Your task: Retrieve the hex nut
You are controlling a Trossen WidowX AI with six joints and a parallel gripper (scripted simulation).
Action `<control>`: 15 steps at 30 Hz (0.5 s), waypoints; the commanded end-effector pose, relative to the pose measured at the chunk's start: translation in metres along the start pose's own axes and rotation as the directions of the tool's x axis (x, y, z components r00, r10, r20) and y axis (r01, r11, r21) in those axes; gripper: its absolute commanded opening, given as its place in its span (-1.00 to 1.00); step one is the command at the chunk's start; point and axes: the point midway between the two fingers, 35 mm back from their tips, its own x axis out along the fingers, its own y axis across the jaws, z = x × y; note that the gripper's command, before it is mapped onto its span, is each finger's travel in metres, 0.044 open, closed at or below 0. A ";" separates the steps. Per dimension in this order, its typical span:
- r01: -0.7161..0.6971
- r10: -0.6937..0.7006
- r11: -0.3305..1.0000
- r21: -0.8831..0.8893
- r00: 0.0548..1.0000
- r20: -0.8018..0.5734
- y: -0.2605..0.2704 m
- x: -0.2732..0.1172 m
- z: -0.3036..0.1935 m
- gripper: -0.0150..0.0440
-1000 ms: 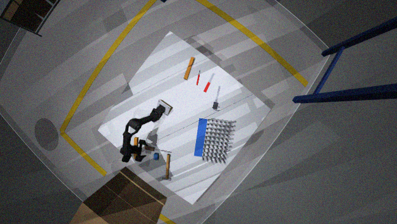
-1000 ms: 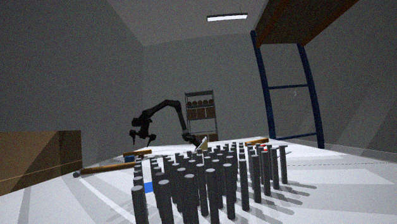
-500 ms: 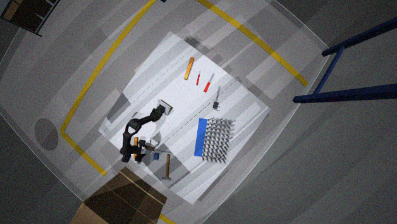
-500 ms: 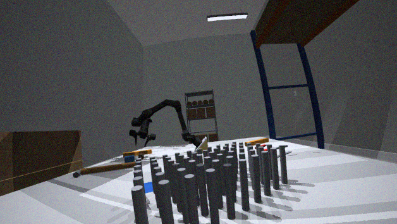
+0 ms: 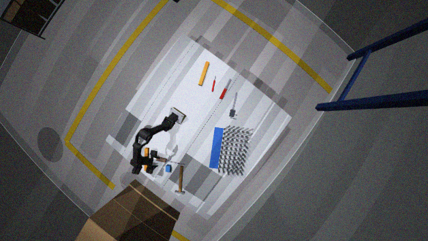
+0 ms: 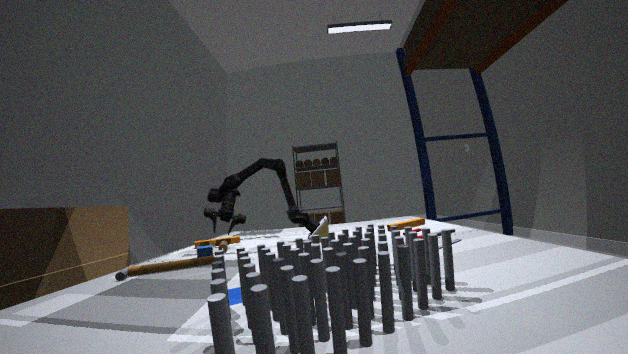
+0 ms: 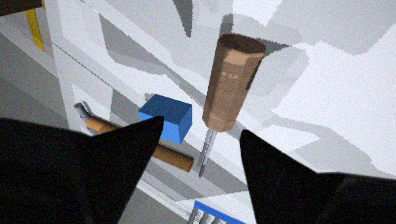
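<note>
My gripper [image 5: 157,162] [image 6: 222,232] [image 7: 202,128] is open, with nothing between its fingers. It hangs pointing down above a wooden-handled tool [image 5: 161,159] [image 6: 223,246] [image 7: 232,85] with a thin metal shaft. In the wrist view the handle slants up between and beyond the fingertips. The shaft points toward the spacer field. The standing grey spacers [image 5: 232,150] [image 6: 334,310] are in dense rows, and those in view look upright. The blue taped strip [image 5: 217,148] [image 6: 234,296] [image 7: 215,211] lies along their near side. I cannot see the hex nut in any view.
A blue block [image 5: 168,168] [image 6: 204,251] [image 7: 170,115] and hammer [image 5: 180,178] [image 6: 170,266] [image 7: 172,158] lie beside the wooden-handled tool. An orange bar [image 5: 146,150] [image 6: 217,242] is under the arm. Red-handled tools [image 5: 223,94] [image 5: 213,86], a grey tool [image 5: 232,113] and another orange bar [image 5: 204,73] lie farther off.
</note>
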 end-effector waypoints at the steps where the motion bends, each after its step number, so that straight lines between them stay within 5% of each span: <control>1: 0.008 -0.008 1.000 0.004 1.000 -0.007 -0.004 0.009 0.003 0.46; 15: 0.008 -0.008 1.000 0.004 1.000 -0.007 -0.010 0.029 0.011 0.46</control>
